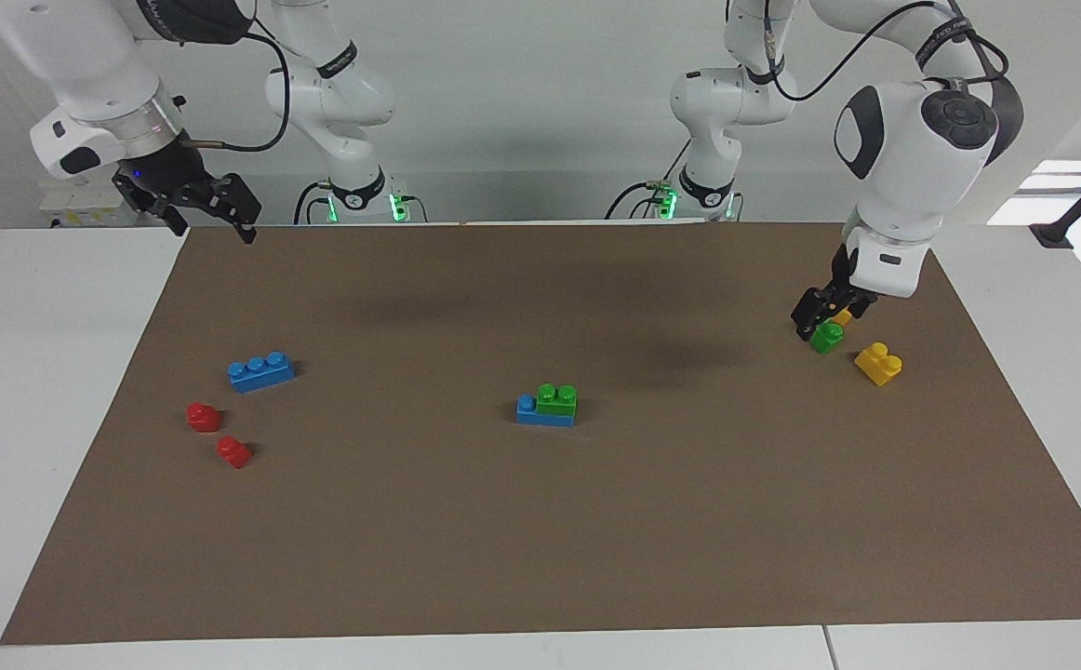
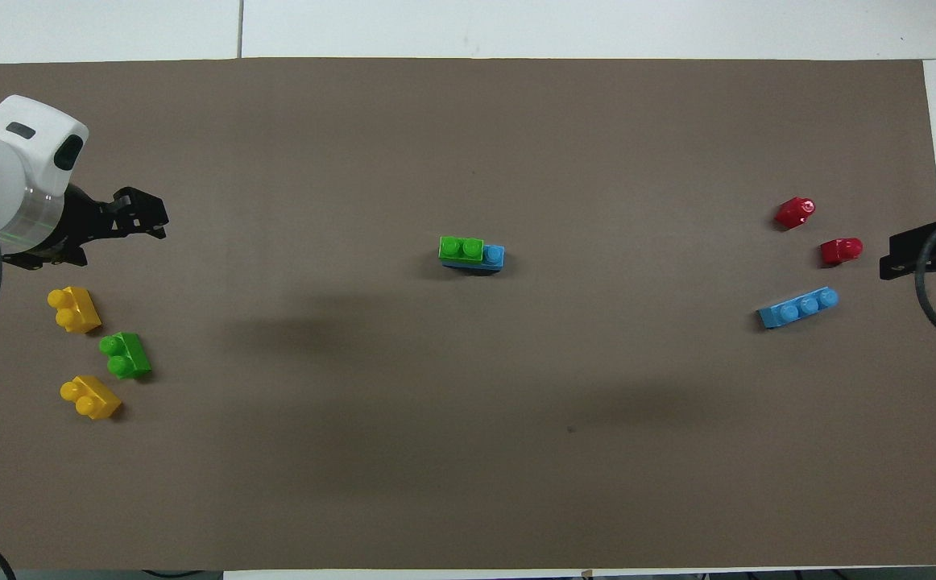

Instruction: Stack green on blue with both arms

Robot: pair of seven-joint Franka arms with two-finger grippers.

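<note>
Green two-stud plastic brick [image 1: 557, 399] sits stacked on the long blue three-stud plastic brick [image 1: 540, 412] at the middle of the brown paper mat [image 1: 540, 521]. My left gripper [image 1: 818, 316] hangs empty with fingers spread near the loose green brick [image 1: 826, 336] and yellow bricks [image 1: 878, 363]. My right gripper [image 1: 206, 207], also spread and empty, hangs over the mat's side at the right arm's end.

My two arms are glossy white tubes with dark grey joint bands and round dark grey caps. Black cables loop along my upper links, and lettering runs on a grey band, too small to read. My left claw [image 1: 820, 316] and right claw [image 1: 201, 207] are black angular linkwork, each below a clear wrist ring at its 12 o'clock. Green lights glow at both my bases.
</note>
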